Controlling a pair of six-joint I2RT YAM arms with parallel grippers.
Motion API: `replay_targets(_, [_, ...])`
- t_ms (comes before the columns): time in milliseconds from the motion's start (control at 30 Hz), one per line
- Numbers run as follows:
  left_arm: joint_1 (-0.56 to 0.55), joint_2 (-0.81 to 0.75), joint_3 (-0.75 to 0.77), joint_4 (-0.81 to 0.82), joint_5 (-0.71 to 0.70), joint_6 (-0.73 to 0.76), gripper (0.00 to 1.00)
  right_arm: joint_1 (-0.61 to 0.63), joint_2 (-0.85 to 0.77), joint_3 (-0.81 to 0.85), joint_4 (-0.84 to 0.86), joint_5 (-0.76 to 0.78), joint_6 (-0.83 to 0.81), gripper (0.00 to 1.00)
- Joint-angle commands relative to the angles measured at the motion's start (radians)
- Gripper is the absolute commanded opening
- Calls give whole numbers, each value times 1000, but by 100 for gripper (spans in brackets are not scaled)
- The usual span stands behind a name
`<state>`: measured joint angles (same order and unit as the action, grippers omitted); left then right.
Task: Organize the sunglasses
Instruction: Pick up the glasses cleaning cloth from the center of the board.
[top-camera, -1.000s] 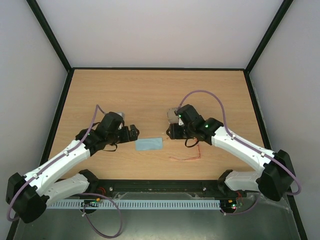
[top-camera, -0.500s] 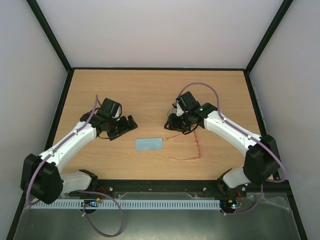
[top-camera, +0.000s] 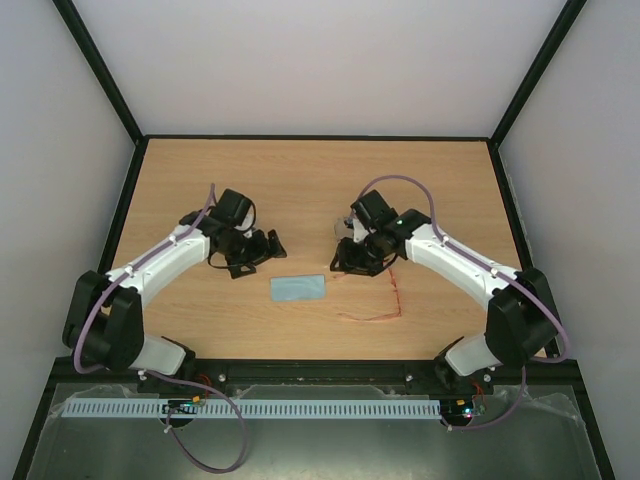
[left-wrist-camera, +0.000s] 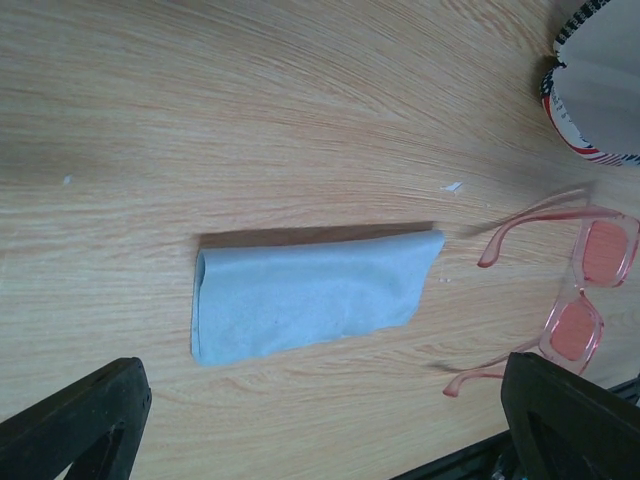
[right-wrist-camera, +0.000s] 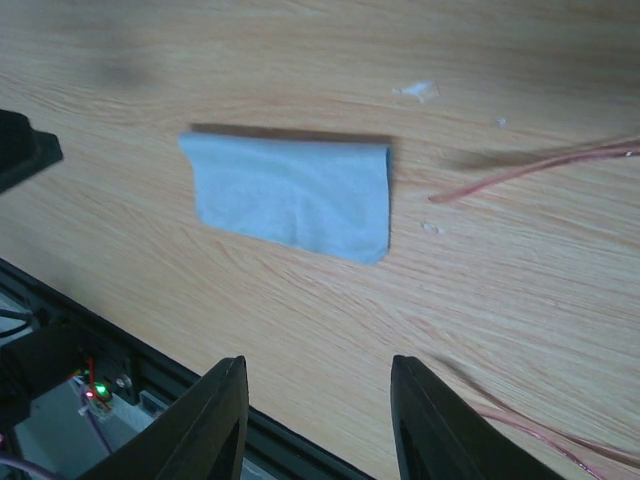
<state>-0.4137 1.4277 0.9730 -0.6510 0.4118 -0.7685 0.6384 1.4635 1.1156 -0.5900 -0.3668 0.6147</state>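
Hovering empty: left gripper (left-wrist-camera: 325, 372), fingers spread wide and aimed toward the light blue cloth (left-wrist-camera: 310, 295), nothing between them. Right gripper (right-wrist-camera: 318, 365) has fingers partly parted with bare table in the gap, gripping nothing. Sunglasses (left-wrist-camera: 575, 295) lie flat on the table (top-camera: 200, 180), arms unfolded, just right of the cloth, on the near side of the right gripper, untouched. Flag-patterned case (left-wrist-camera: 600, 95) sits farther back, likely open, but the frame edge cuts it off. Step: approach, pickup not begun. Next move probably needs the right gripper down on the slim frame with a tight pinch at bridge or arm, since it could slip.
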Motion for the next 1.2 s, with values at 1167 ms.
replay_targets(1167, [-174,-242,-176,189,-220,-69,99,207,-1,-119,147,125,74,41])
